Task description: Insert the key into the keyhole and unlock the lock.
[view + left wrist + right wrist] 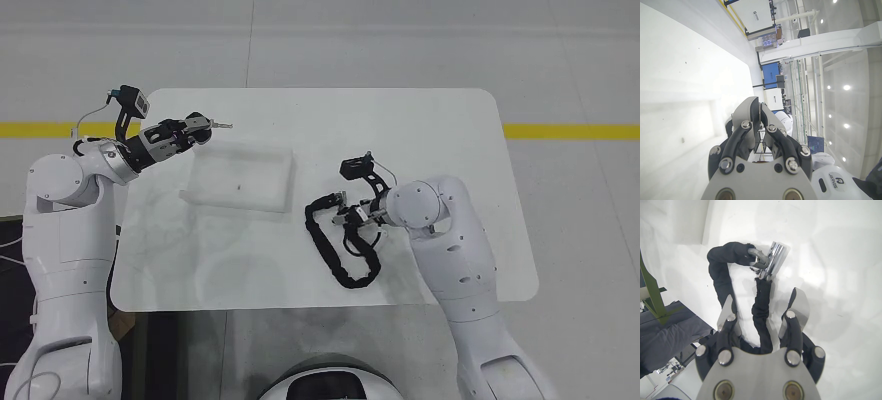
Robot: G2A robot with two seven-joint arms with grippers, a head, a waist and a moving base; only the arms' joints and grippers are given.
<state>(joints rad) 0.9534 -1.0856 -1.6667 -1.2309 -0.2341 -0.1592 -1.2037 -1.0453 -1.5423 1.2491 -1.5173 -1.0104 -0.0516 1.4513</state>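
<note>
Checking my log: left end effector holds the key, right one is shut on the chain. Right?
No: the right wrist view shows the right end effector open, straddling the chain. The left end effector does hold the key.

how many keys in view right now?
1. The key is pinched in the left hand above the far-left corner of the table, away from the chain lock by the right hand. Another could be hidden under it.
</note>
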